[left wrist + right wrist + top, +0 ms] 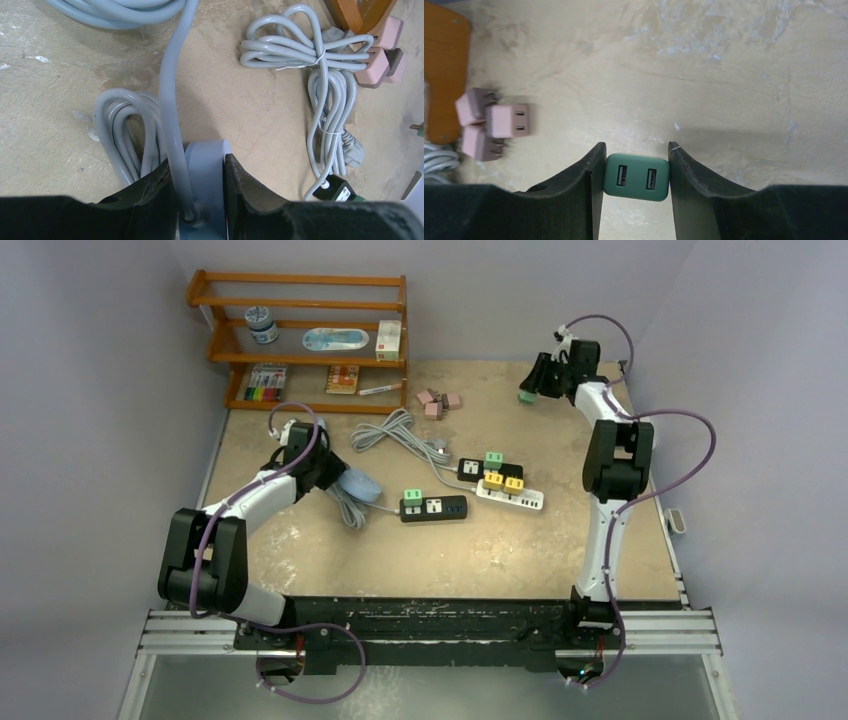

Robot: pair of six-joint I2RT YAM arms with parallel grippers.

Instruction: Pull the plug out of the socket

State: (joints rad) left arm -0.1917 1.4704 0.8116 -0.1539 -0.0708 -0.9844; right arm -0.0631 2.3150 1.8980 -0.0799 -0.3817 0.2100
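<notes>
Plainly, the right claw (635,151) is clenched on a green plug (637,176), one finger on each short side, with the plug's two USB slots facing the wrist camera; the plug is held over bare table (724,75) and sits in no socket, at about 1 o'clock on the tabletop in the top view; three pink plugs (508,121) lie bunched at 9 o'clock from it, near the shelf (444,75)

The left claw (197,160), at about 9 o'clock on the tabletop, is grasping a blue block (207,170) between its fingers; a grey cord (172,100) leaves the block's face and runs off toward 12 o'clock in the wrist view; a cable coil (125,130) lies just beside the fingers at 10 o'clock, and a tied bundle (300,50) lies well apart at 1 o'clock

Near the table's middle, the near strip (445,508), black, carries a second green plug (411,496) at its 9 o'clock end; the far strip (470,471), also black, carries a third green plug (493,457); the white strip (520,499) lies between them, just beside the far strip, with two yellow plugs (493,478) seated in it
</notes>
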